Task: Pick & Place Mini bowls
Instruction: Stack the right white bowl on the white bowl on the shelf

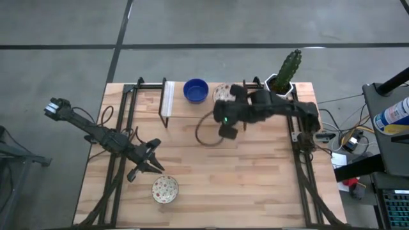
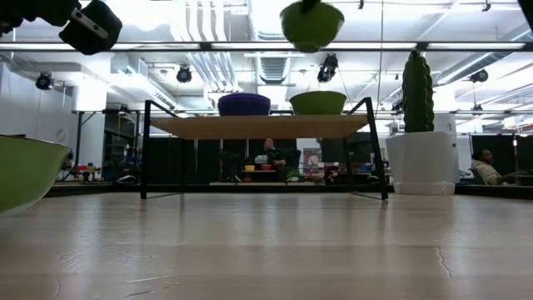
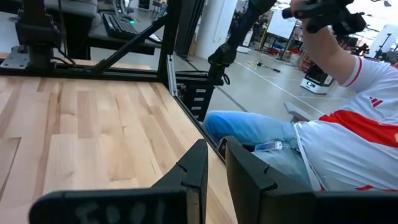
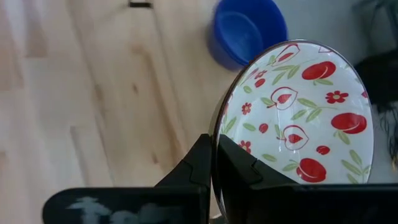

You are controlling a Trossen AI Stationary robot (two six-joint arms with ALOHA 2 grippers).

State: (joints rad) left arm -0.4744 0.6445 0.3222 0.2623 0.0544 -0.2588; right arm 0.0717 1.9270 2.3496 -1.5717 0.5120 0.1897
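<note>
My right gripper is over the table's far middle, shut on a cream floral mini bowl that hangs high in the low view. In the high view this bowl shows beside a blue mini bowl. The blue bowl and another bowl rest on a raised wooden shelf. A further floral bowl stands on the table near the front, just beside my left gripper, which is narrowly open and touches nothing. My right gripper pinches the floral bowl's rim, one finger inside the bowl and one finger outside. The bowl is lifted clear, above the shelf, and the wrist view looks into its patterned inside.
A cactus in a white pot stands at the far right corner. A black frame runs along the table's sides. A brown cable loop hangs from my right arm. A person in a white and red shirt sits beyond the table edge.
</note>
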